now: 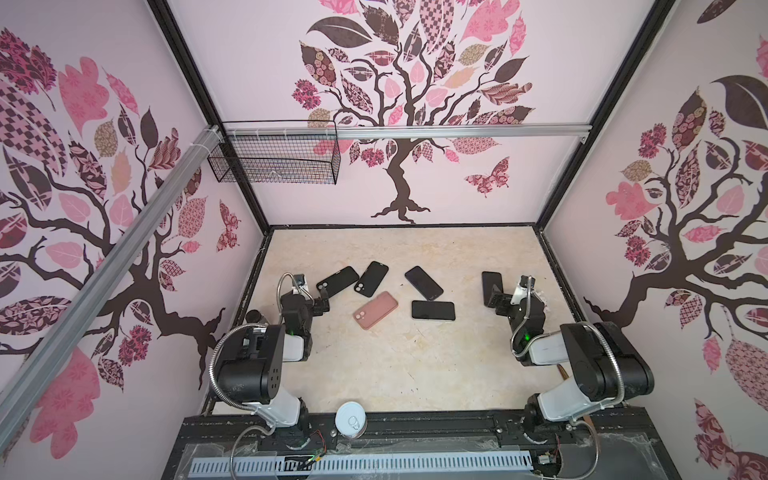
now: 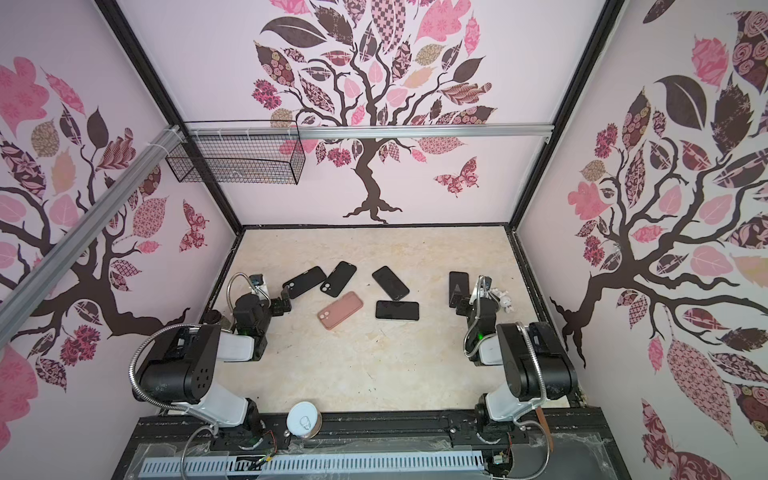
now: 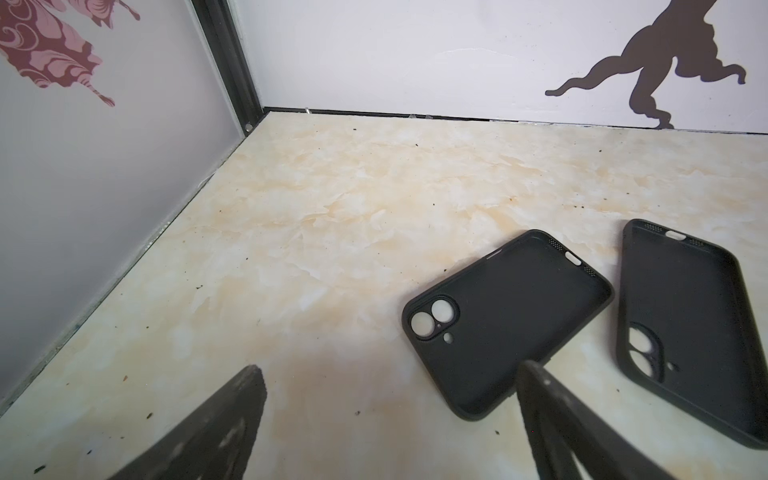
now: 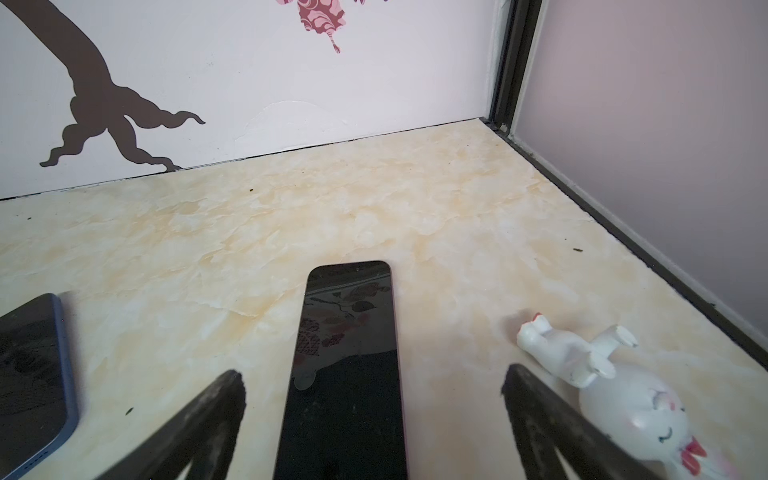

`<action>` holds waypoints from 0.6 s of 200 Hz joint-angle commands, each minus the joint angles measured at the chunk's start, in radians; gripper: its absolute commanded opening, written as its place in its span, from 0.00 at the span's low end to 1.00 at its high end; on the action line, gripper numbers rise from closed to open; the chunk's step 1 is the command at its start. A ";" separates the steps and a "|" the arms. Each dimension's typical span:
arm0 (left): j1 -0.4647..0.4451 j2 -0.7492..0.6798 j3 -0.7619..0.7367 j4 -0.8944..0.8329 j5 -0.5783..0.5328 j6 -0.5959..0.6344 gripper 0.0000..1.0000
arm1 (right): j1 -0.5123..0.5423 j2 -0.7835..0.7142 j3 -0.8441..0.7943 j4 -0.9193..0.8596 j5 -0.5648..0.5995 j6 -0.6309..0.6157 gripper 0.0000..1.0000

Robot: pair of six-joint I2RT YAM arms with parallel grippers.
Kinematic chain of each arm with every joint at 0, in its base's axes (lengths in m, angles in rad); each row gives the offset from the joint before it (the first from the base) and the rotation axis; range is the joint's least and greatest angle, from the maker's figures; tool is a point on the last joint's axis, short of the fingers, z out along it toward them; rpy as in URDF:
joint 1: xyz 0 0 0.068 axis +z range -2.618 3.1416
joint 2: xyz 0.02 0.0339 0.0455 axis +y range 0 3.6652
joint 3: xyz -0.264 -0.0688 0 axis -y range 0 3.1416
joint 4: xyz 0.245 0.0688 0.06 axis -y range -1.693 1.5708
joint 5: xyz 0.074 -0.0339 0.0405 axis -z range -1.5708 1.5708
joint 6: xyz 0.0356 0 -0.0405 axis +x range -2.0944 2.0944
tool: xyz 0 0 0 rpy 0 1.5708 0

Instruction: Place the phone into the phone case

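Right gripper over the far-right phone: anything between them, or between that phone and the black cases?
Nothing visible lies between the open right gripper and the phone under it; a white rabbit figurine lies off to one side. Toward the nearer black case, an angled phone lies flat in between, with another phone beside it.

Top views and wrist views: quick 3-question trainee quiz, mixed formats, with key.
1. True or false: the right gripper is shut on the dark-screened phone.
2. The pink phone case is: A flat on the table; B standing on edge; C stacked on a phone.
3. Fill in: the white figurine beside the right gripper is a ___.
Key: 1 false, its jaws stand open either side of the phone; 2 A; 3 rabbit.
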 commanded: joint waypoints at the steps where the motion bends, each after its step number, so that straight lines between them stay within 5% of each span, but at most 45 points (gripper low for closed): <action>1: 0.005 -0.001 0.024 0.021 0.010 0.000 0.97 | 0.006 -0.005 0.017 0.022 -0.003 -0.013 1.00; 120: 0.009 0.001 0.028 0.018 0.016 -0.001 0.97 | 0.005 -0.002 0.021 0.015 -0.003 -0.012 1.00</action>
